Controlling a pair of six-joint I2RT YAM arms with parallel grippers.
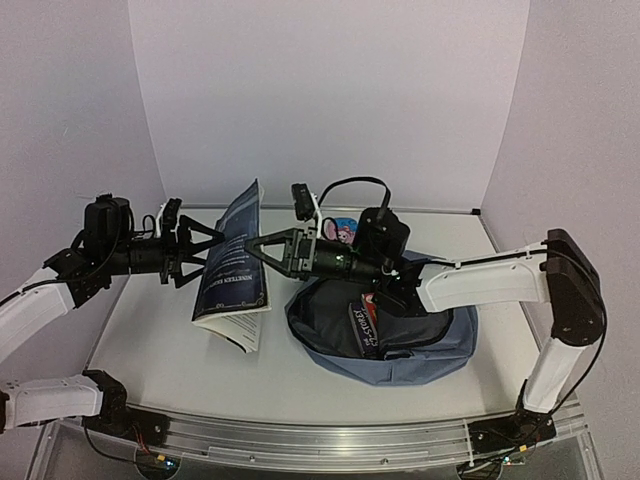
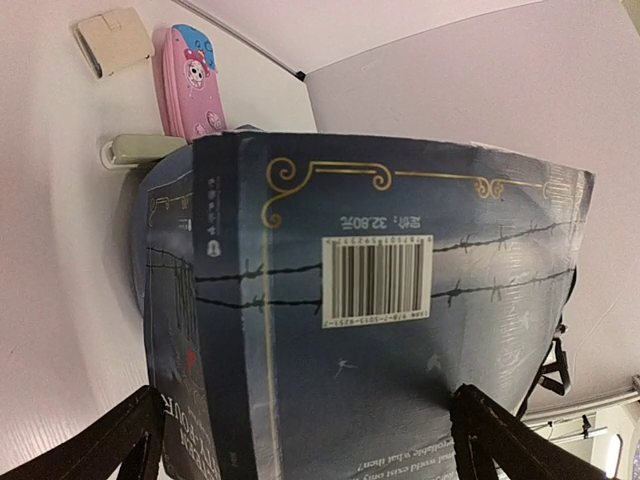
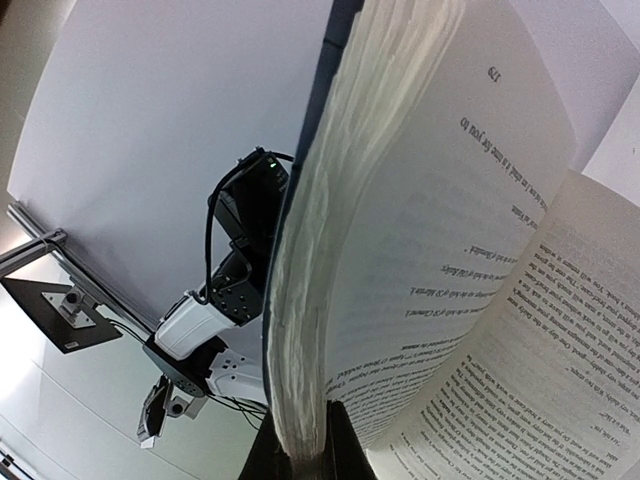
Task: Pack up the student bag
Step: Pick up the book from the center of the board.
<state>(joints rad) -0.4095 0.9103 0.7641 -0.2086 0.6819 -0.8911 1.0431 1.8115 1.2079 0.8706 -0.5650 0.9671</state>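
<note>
The student bag [image 1: 420,345] lies open right of centre, a printed item [image 1: 367,330] sticking out of its mouth. A dark blue paperback book [image 1: 236,262] stands tilted and partly open between my grippers, its lower edge in the air above the table, left of the bag. My right gripper [image 1: 252,248] is shut on a block of its pages [image 3: 300,330], fingers pinched at the bottom of the right wrist view [image 3: 310,455]. My left gripper [image 1: 210,247] is open against the back cover [image 2: 370,330], its fingers [image 2: 135,440] spread wide on either side.
A pink toy-like case [image 2: 190,80] and a beige wallet [image 2: 113,40] lie on the table behind the book; the pink case also shows behind my right arm [image 1: 343,231]. White walls enclose the back and sides. The left arm [image 3: 225,300] shows past the book.
</note>
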